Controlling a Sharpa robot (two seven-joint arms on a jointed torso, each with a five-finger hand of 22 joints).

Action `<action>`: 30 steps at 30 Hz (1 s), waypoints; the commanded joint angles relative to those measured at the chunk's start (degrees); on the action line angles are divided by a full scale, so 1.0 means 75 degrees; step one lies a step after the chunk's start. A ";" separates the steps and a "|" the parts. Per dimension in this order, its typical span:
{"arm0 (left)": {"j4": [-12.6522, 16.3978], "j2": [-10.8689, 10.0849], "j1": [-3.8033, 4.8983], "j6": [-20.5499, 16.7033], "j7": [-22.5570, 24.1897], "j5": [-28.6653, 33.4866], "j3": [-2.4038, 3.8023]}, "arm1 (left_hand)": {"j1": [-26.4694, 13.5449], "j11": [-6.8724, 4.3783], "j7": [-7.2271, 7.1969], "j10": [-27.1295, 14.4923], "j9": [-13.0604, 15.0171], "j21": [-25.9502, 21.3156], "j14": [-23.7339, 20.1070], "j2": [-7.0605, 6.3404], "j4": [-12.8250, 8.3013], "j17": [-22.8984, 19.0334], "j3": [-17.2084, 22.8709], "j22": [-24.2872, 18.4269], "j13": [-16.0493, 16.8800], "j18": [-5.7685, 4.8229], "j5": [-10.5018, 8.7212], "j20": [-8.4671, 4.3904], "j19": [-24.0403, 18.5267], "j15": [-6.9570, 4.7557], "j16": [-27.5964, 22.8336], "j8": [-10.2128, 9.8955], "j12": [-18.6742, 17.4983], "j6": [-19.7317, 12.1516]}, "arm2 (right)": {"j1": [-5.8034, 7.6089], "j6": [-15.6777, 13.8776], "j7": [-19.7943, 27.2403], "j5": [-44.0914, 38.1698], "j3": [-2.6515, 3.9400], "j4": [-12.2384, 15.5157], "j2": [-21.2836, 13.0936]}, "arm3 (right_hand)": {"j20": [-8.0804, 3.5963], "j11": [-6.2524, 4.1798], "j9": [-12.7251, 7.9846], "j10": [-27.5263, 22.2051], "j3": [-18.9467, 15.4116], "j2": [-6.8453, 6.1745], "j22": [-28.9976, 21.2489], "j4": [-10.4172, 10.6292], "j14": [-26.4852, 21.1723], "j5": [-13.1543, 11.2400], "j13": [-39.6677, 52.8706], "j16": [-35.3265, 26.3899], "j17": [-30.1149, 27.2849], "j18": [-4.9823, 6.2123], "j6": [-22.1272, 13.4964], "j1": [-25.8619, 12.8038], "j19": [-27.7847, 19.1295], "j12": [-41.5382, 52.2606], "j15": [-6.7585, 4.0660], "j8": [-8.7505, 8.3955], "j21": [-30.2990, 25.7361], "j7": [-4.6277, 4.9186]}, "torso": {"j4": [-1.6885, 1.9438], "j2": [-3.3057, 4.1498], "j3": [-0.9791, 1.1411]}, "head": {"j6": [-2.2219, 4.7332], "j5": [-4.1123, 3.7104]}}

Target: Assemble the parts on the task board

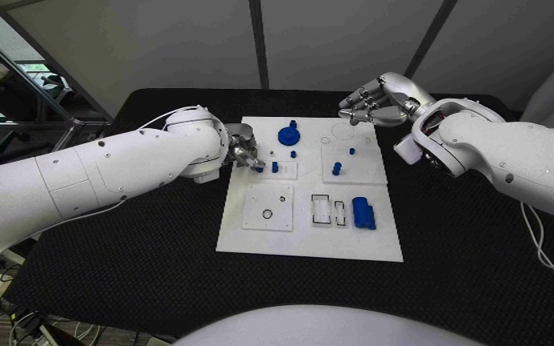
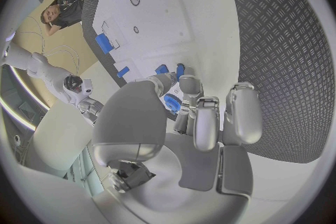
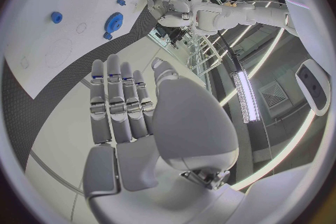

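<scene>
**A:** What is your left hand doing?

**B:** Look at the left wrist view. Its fingers are pinching a small round blue part. The hand sits at the left edge of the task board, just over the little square plate with the blue peg on it.

**A:** And your right hand?

**B:** It holds nothing. Its fingers lie straight and side by side, up past the far right corner of the board, over the black table.

**A:** How will the small part feel?

**B:** It looks like hard plastic, so I think it is light and stiff and won't squash. But it is tiny and smooth. It could slip or tip if you squeeze it crooked. Hold it by its round sides, and leave the bottom free so it can go down.

**A:** What else is there?

**B:** A blue gear stands near the far edge. A blue cylinder lies near the right side. Take that one round its middle, because it may roll.
</scene>
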 commanded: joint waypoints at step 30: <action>-0.0153 0.0157 -0.0006 0.0428 -0.0060 -0.0081 -0.0009 | -0.1281 -0.0112 -0.0200 0.0302 -0.0162 0.0095 0.0702 -0.0095 -0.0602 0.1666 0.0245 0.0300 0.0218 0.0013 0.0000 -0.0057 0.0150 -0.0133 0.0140 0.0085 0.0342 0.0420 | 0.0014 0.0040 0.0001 0.0003 0.0006 0.0036 -0.0027 | 0.0022 0.0019 -0.0001 -0.0044 -0.0034 0.0070 -0.0011 -0.0033 0.0014 0.0047 -0.0011 -0.0043 -0.0009 0.0101 -0.0061 -0.0036 0.0056 0.0014 0.0022 -0.0030 -0.0048 0.0011 | -0.0006 0.0005 0.0002 | -0.0024 -0.0036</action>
